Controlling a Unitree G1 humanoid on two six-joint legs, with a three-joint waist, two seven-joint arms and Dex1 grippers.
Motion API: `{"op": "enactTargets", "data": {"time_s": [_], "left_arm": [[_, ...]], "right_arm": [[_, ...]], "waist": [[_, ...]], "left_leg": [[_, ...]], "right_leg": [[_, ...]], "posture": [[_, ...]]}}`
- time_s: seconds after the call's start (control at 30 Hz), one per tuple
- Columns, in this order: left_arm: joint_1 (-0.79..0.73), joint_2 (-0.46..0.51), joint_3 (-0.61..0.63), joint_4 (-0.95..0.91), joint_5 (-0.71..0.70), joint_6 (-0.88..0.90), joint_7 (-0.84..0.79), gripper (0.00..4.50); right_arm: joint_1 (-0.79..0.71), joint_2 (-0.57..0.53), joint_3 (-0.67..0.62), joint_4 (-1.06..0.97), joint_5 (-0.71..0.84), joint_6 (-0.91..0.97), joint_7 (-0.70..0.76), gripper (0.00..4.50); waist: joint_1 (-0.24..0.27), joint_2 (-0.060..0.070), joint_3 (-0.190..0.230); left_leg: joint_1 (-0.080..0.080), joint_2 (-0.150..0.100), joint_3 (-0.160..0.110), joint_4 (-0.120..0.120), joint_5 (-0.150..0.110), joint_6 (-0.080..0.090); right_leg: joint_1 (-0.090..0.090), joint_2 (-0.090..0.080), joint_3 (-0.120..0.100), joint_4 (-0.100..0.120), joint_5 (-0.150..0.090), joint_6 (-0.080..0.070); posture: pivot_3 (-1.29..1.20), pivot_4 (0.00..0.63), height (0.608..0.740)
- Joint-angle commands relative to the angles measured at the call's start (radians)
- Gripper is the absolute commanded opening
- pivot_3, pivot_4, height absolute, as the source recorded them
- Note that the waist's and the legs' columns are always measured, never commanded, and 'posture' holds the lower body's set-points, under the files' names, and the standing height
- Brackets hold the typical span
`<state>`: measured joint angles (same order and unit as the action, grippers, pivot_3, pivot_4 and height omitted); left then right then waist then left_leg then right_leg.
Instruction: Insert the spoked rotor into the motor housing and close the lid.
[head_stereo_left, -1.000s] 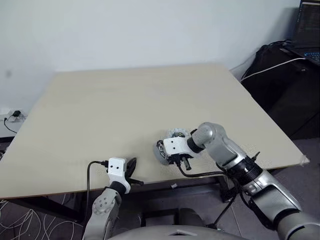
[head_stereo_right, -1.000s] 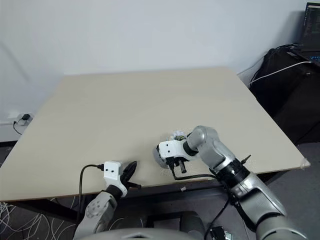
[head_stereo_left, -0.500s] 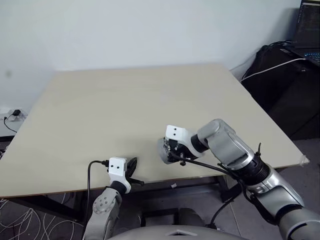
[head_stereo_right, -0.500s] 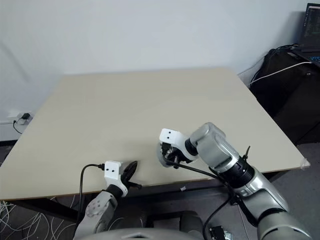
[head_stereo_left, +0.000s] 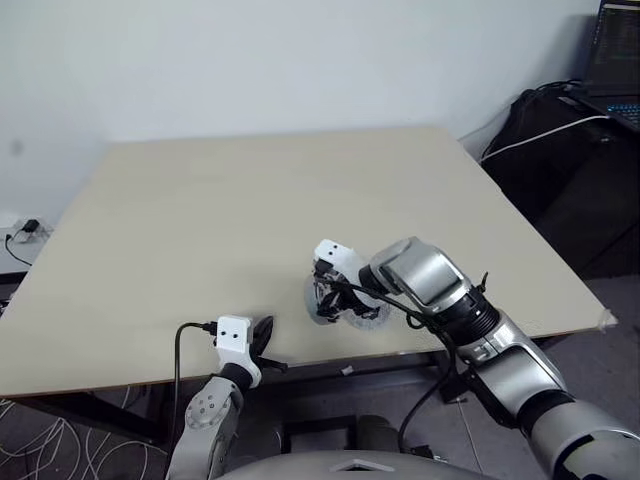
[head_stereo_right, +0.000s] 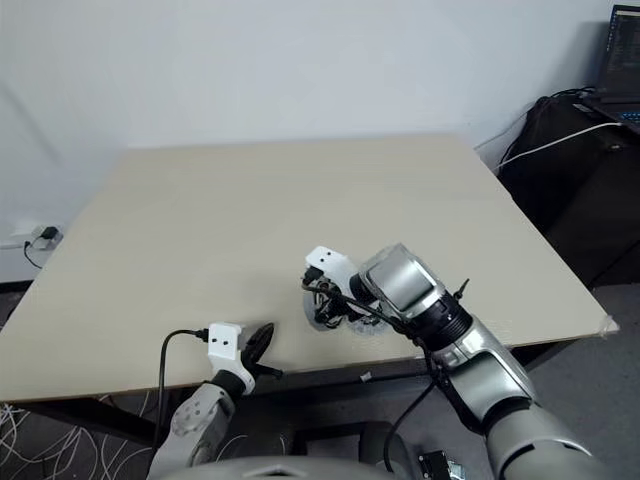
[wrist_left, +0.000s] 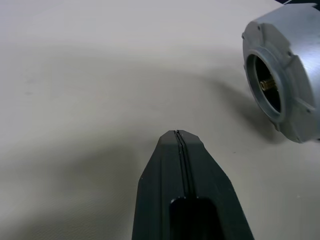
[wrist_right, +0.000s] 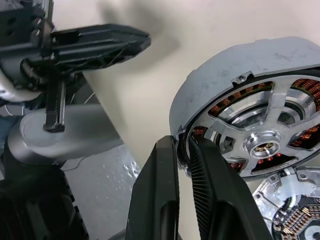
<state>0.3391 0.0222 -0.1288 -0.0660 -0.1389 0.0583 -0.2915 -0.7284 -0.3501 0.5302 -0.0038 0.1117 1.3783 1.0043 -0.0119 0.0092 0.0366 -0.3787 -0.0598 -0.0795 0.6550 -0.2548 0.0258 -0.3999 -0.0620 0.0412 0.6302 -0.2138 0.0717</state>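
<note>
At the table's (head_stereo_left: 250, 200) near edge the left tool (head_stereo_left: 262, 338) is clenched on nothing, its black fingers pressed flat together and pointing across the table toward the work. It rests well short of the parts.

Just beyond it, toward the right edge, the right tool (wrist_right: 182, 142) is clamped on the rim of a silver-grey round shell, which I take for the motor housing. One finger is on the outer wall and the other just inside. The housing is not lying flat. It stands tipped up on edge, its dark-centred back turned toward the left tool and its open face turned toward the right wrist.

In that open face sits a bright ring with spokes running to a small hub, apparently the spoked rotor (wrist_right: 277, 107). Copper shows through the gaps, and I cannot tell whether that copper belongs to this part.

Just beside the held housing, on the right-edge side and lower, lies a second part with a coppery circuit board on a pale base, probably the lid. It is flat on the table.

The next move likely turns on this: the housing's axis runs nearer level than upright while the lid lies flat, so the housing must be set down with its open face up for the lid to go on it. The right arm is far better placed.
</note>
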Motion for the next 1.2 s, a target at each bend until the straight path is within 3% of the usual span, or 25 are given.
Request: {"op": "enactTargets", "data": {"time_s": [0.03,0.43,0.63,0.73,0.8,1.1,1.2], "left_arm": [[-0.005,-0.005,-0.004,-0.020,-0.013,-0.017,-0.003,0.00],[-0.004,-0.002,-0.006,-0.020,-0.013,-0.015,-0.008,0.00],[0.002,-0.003,-0.004,-0.023,-0.014,-0.016,-0.006,0.00],[0.002,-0.004,-0.004,-0.024,-0.014,-0.016,-0.005,0.00],[0.002,-0.003,-0.003,-0.024,-0.015,-0.015,-0.005,0.00],[0.001,0.002,0.000,-0.029,-0.018,-0.010,-0.011,0.00],[0.002,0.005,0.000,-0.032,-0.017,-0.009,-0.011,0.00]], "right_arm": [[-0.038,0.020,-0.043,0.003,0.048,-0.022,-0.036,0.11],[-0.072,0.163,-0.117,0.155,0.115,-0.106,-0.178,0.11],[-0.085,0.233,-0.164,0.171,0.156,-0.100,-0.225,1.92],[-0.072,0.225,-0.130,0.142,0.167,-0.096,-0.226,1.92],[-0.067,0.217,-0.118,0.139,0.171,-0.103,-0.227,2.26],[-0.066,0.309,-0.328,0.042,0.299,-0.177,-0.268,2.26],[-0.043,0.308,-0.351,-0.037,0.234,-0.316,-0.371,1.56]], "waist": [[0.000,0.000,0.000],[-0.009,0.000,0.000],[-0.012,0.001,0.000],[-0.011,0.001,-0.001],[-0.011,0.001,-0.001],[-0.016,0.001,-0.001],[-0.014,0.001,-0.001]], "left_leg": [[0.000,0.000,0.000,0.000,0.000,0.000],[0.000,0.000,0.000,0.000,0.000,0.000],[0.000,0.000,0.000,-0.002,0.000,0.000],[0.000,0.000,0.000,-0.002,0.000,0.000],[0.000,0.000,0.000,-0.002,0.000,0.000],[0.000,0.000,0.000,-0.003,0.000,0.000],[0.000,0.000,0.000,-0.004,0.000,0.000]], "right_leg": [[0.000,0.000,0.000,0.000,0.000,0.000],[0.000,0.001,0.000,0.000,0.001,0.002],[-0.001,0.001,0.000,0.000,0.002,0.002],[-0.001,0.001,0.000,0.000,0.002,0.002],[-0.001,0.000,0.000,0.000,0.001,0.002],[-0.001,0.001,0.000,0.000,0.002,0.003],[-0.002,0.001,0.000,0.000,0.001,0.003]], "posture": [[0.00,0.000,0.740],[0.00,0.000,0.740],[0.00,0.000,0.740],[0.00,0.000,0.740],[0.00,0.000,0.740],[0.00,0.000,0.740],[0.00,0.000,0.740]]}}
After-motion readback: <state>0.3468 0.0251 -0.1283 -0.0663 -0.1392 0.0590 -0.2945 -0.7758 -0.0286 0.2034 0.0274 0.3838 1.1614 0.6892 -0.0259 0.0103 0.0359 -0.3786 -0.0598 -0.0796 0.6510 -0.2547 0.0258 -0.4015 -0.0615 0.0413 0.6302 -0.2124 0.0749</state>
